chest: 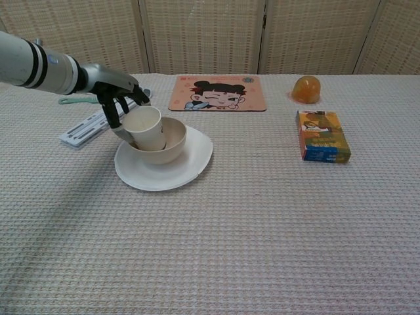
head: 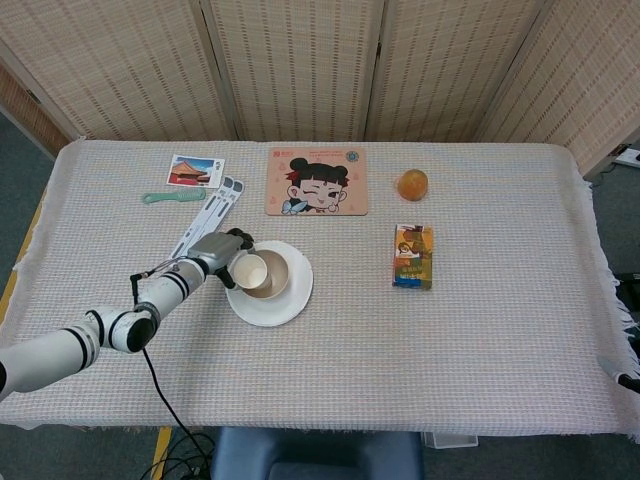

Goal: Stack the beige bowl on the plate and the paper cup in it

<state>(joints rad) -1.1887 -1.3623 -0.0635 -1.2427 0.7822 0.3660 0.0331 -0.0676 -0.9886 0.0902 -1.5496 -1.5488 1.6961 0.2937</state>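
Our left hand (chest: 117,98) has its dark fingers (chest: 111,113) curled round the cup (chest: 146,127), gripping it on the side away from the bowl's centre, and the cup leans at a tilt with its base down inside the bowl (chest: 163,144). The bowl sits on the plate (chest: 190,164), near the plate's middle in the head view. Our right hand just shows at the right edge of the head view.

So we judge the bowl step done and the cup step nearly so: the cup is in the bowl but not yet let go. The next move, as we read it, calls for righting the cup so its base lies flat, then spreading the fingers gently; thin paper dents under a hard squeeze and tips easily.

The cup is a tapered paper cone, matte and cream. The bowl is round, beige and smooth-walled. The plate is white, shallow, slightly glossy. Under it all lies a coarse woven cloth (chest: 262,223).
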